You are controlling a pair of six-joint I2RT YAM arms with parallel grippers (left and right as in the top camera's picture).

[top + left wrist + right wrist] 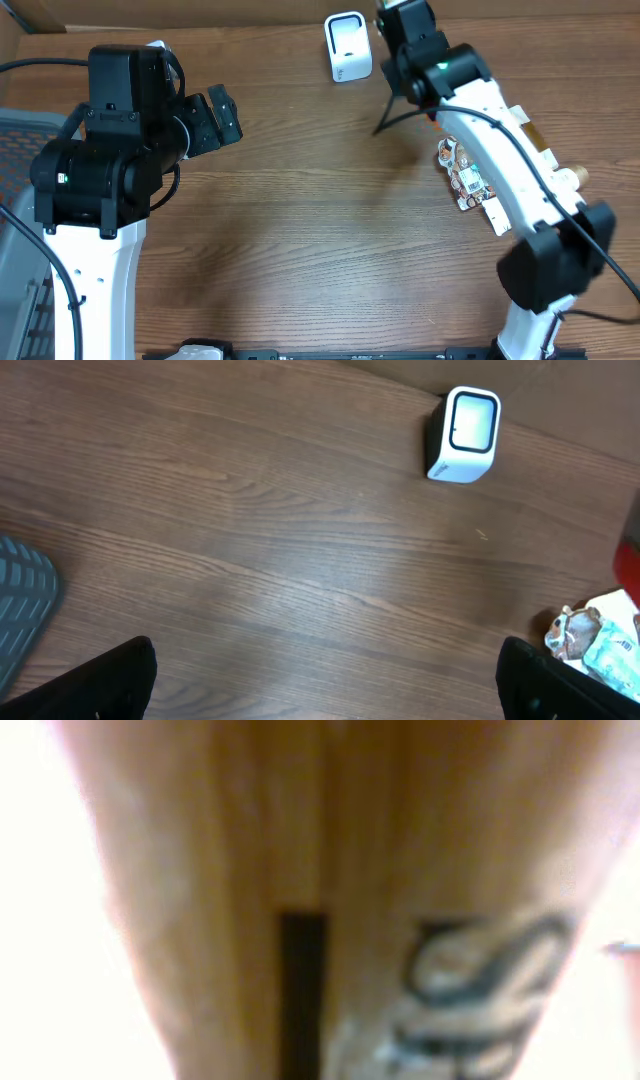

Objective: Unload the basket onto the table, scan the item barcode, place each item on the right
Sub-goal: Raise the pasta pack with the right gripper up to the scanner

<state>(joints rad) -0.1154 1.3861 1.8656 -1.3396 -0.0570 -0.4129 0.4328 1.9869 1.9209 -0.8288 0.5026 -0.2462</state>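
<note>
Wooden table (300,230) lay under both arms. Presenting seemed the step in hand: the right gripper (398,14), closed narrowly on a tan printed item (320,900), hovered just beside the white scanner (348,45). Next, the barcode needed turning toward its window. The left gripper (325,670) stood wide, empty.
</note>
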